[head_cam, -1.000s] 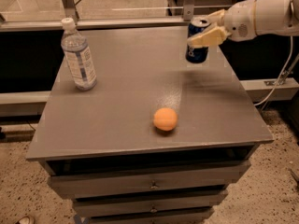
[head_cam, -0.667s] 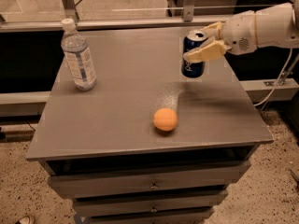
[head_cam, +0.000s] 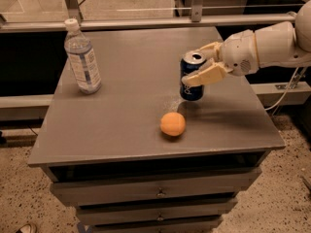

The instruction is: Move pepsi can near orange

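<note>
The dark blue pepsi can (head_cam: 191, 89) with a silver top stands upright at the table's middle right, at or just above the surface. My gripper (head_cam: 200, 64) comes in from the right on a white arm, and its cream fingers (head_cam: 204, 75) are shut around the can's upper half. The orange (head_cam: 173, 124) sits on the grey table (head_cam: 121, 125) just in front of the can and a little to its left, a short gap away.
A clear water bottle (head_cam: 82, 58) with a white cap stands at the table's back left. The table has drawers (head_cam: 155, 193) below its front edge. A metal rail (head_cam: 146, 22) runs behind the table. A cable hangs at the right.
My gripper has carried the pepsi can from the back right corner forward, left and down, ending close behind the orange. The orange and the bottle have not moved.
</note>
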You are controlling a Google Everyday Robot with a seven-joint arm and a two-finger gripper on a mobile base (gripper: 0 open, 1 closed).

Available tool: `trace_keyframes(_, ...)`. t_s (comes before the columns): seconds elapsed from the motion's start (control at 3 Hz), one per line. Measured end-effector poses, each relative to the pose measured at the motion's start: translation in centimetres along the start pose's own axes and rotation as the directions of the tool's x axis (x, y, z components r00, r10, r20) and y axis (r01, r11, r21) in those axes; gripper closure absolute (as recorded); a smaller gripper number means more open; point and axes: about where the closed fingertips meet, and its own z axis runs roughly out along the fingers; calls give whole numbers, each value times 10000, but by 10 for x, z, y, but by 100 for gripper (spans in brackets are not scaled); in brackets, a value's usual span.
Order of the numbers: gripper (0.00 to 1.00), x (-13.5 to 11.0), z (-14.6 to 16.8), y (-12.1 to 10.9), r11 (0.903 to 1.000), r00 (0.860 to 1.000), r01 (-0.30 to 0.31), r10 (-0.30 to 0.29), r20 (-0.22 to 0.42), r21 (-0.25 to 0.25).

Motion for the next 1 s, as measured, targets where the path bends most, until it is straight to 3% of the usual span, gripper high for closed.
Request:
trace_keyframes(0.67,51,8,14,28,9975,9999,-144,142,-27,-685)
trace_keyframes(1.0,20,14,19,42,9947,9995,-324,324,-13,-973)
